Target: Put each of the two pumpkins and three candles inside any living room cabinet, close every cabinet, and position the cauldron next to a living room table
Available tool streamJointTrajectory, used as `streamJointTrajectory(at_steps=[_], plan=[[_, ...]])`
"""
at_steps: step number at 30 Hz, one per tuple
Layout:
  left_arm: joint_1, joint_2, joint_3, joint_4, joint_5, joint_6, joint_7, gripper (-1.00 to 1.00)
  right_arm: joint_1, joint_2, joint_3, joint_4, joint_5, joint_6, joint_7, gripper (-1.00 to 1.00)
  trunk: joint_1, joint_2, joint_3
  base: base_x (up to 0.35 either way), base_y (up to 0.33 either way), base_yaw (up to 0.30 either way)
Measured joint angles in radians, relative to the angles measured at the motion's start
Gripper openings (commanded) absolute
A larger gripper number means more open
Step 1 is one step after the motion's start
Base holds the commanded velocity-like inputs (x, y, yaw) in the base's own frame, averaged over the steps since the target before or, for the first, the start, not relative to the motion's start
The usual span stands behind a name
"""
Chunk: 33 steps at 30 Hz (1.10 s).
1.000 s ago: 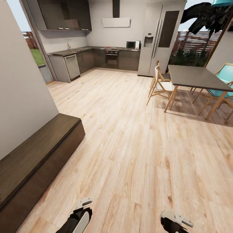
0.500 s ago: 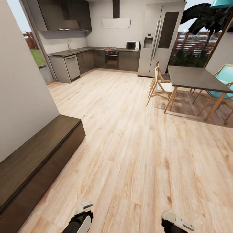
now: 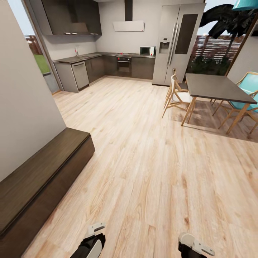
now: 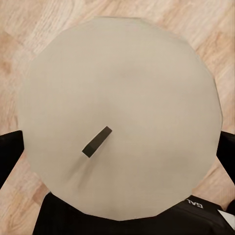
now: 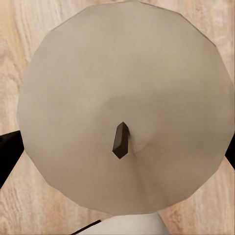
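Note:
A beige candle (image 4: 122, 83) with a dark wick is seen end-on in the left wrist view. My left gripper (image 4: 117, 154) is shut on it, with dark fingers (image 4: 9, 156) at both sides. A second beige candle (image 5: 127, 78) sits the same way in my right gripper (image 5: 117, 156), shut on it with fingers (image 5: 7, 152) at its sides. In the head view the long dark brown cabinet (image 3: 39, 175) runs along the left wall, its front flush. My left arm (image 3: 89, 245) and right arm (image 3: 191, 245) peek in at the bottom edge. Pumpkins, cauldron and the grey low table are out of view.
Light wood floor (image 3: 143, 161) stretches ahead to a kitchen with dark counters (image 3: 107, 66) and a steel fridge (image 3: 175, 43). A dark-topped dining table (image 3: 215, 87) with wooden legs and chairs (image 3: 177, 95) stands at the right. A grey wall (image 3: 25, 100) rises above the cabinet.
The whole head view has shifted slightly, so the camera moved. Both arm ends sit at about the same place in the picture. Nothing in the room has moved.

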Motion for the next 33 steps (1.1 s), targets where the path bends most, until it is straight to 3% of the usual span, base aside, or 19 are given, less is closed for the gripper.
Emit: streamJointTrajectory(at_steps=[25, 33], plan=[[0.0, -0.004, 0.0, -0.007, 0.002, 0.009, -0.001, -1.0, 0.0, 0.0, 0.001, 0.025, 0.003, -0.032, -0.001, -1.0, 0.0, 0.0, 0.0, 0.0, 0.0, 0.0], [0.0, -0.006, 0.0, -0.007, 0.003, 0.012, -0.001, -1.0, 0.0, 0.0, 0.001, 0.042, 0.005, -0.076, -0.001, -1.0, 0.0, 0.0, 0.0, 0.0, 0.0, 0.0]])
